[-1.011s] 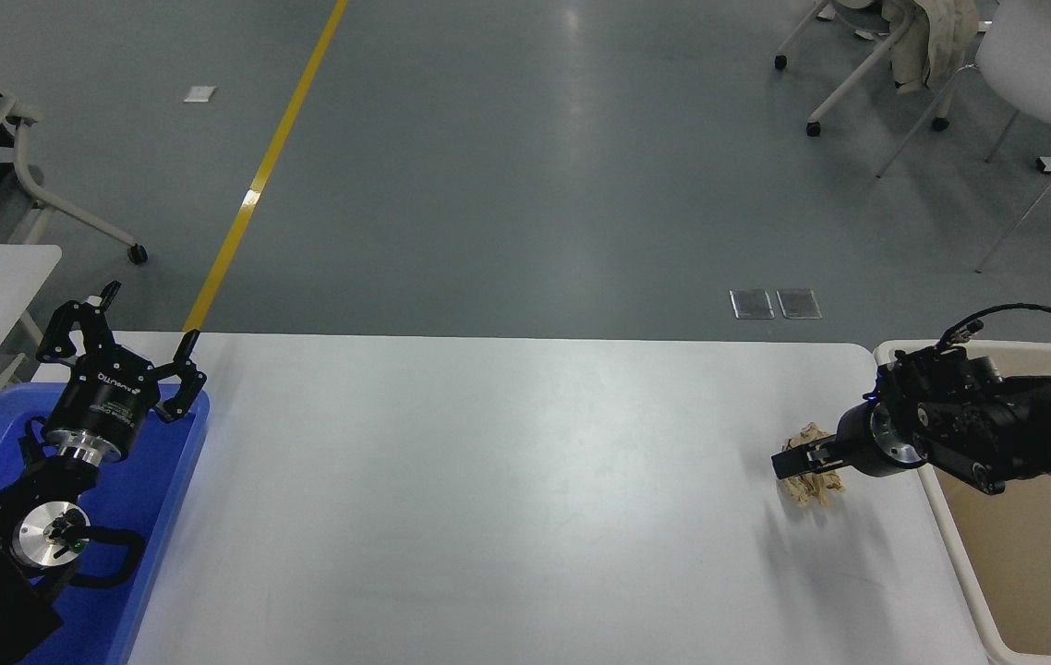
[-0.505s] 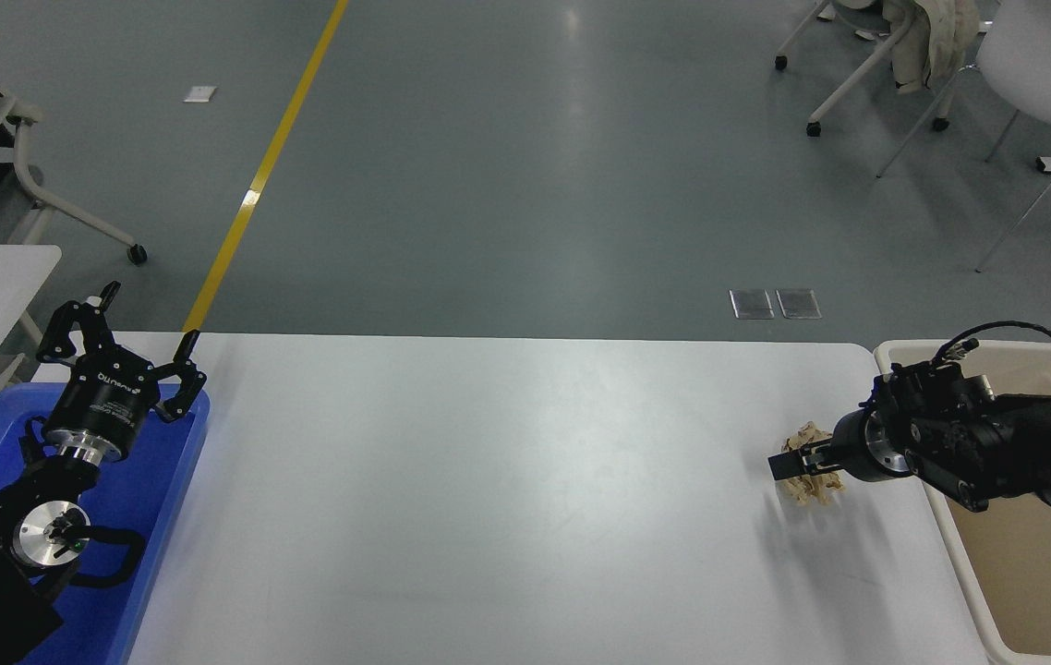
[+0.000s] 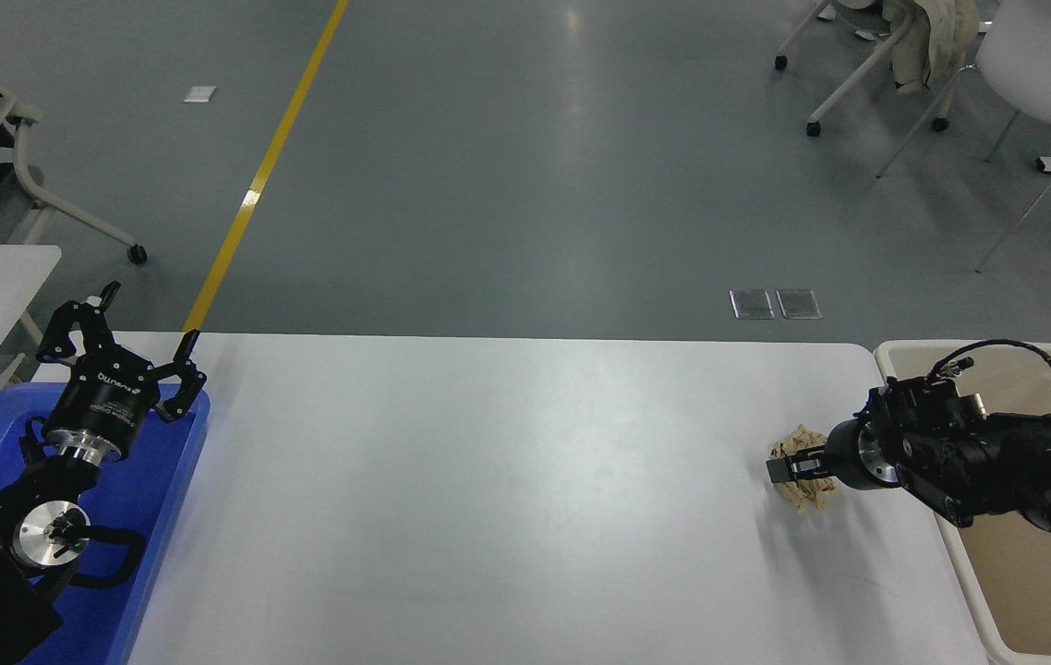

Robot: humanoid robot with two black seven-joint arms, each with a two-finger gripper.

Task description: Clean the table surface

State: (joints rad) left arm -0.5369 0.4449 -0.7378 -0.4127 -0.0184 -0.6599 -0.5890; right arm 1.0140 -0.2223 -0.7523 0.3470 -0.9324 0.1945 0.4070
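Right gripper (image 3: 789, 469) clamped on crumpled tan wad (image 3: 801, 466) near table surface (image 3: 489, 499) right edge, beige bin (image 3: 1033, 591) just beyond; left gripper (image 3: 124, 337) splayed open, empty, over blue bin (image 3: 156, 517).

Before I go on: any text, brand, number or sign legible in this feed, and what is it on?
"Dyn…": white brand lettering on the black body of the left gripper, parked over the blue bin; it is small and angled, so the reading is tentative.
Right gripper, shut on a crumpled tan wad: no readable marking.
White table surface: no print.
Beige bin: no label visible.
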